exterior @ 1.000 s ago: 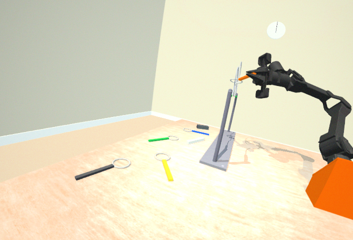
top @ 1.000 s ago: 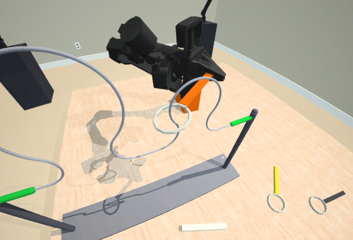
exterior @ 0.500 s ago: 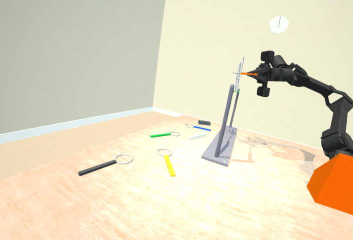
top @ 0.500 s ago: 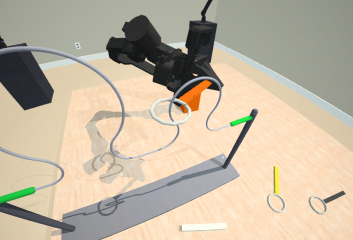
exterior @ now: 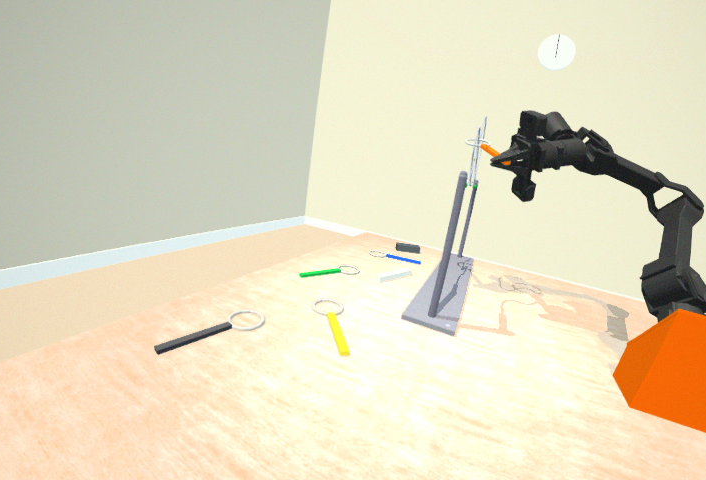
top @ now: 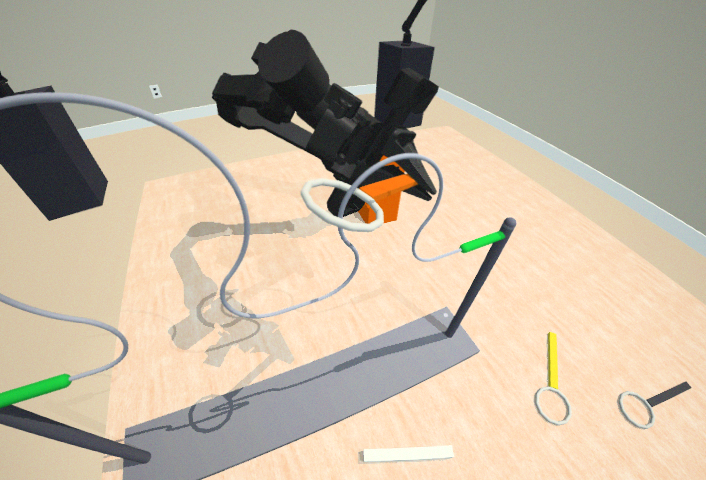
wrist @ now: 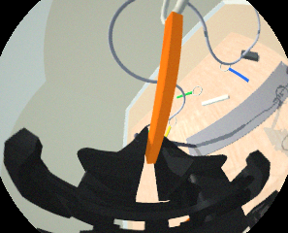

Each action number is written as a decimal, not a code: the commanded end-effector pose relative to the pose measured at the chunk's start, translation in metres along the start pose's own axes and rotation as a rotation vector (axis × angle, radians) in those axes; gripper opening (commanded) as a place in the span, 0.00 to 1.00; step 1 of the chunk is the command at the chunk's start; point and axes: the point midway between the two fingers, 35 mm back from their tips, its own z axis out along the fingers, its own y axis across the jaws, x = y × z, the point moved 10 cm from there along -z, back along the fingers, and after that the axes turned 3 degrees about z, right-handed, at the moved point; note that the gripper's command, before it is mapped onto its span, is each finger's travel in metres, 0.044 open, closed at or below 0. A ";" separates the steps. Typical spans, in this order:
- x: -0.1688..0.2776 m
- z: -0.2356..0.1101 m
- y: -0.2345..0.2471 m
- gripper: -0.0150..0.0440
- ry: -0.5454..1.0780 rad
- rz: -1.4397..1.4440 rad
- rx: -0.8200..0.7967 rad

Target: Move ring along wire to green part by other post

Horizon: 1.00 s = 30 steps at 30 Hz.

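My gripper (top: 407, 178) is shut on the orange handle (top: 385, 195) of the white ring (top: 342, 204). The ring lies nearly flat in the air, and the thin grey wire (top: 348, 249) passes through it on a hump not far from the right post (top: 481, 277). That post's green part (top: 481, 242) lies lower right of the ring. The other green part (top: 25, 391) is at the far left by the left post (top: 53, 430). From the side, the ring (exterior: 476, 145) sits above the posts.
The grey base plate (top: 297, 396) carries both posts. Spare rings with a yellow handle (top: 552, 367) and a dark handle (top: 651, 403) and a white bar (top: 407, 453) lie on the table in front. A large orange block (exterior: 682, 373) stands by the arm's base.
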 end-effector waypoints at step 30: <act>0.003 0.004 -0.018 0.00 -0.092 -0.593 0.330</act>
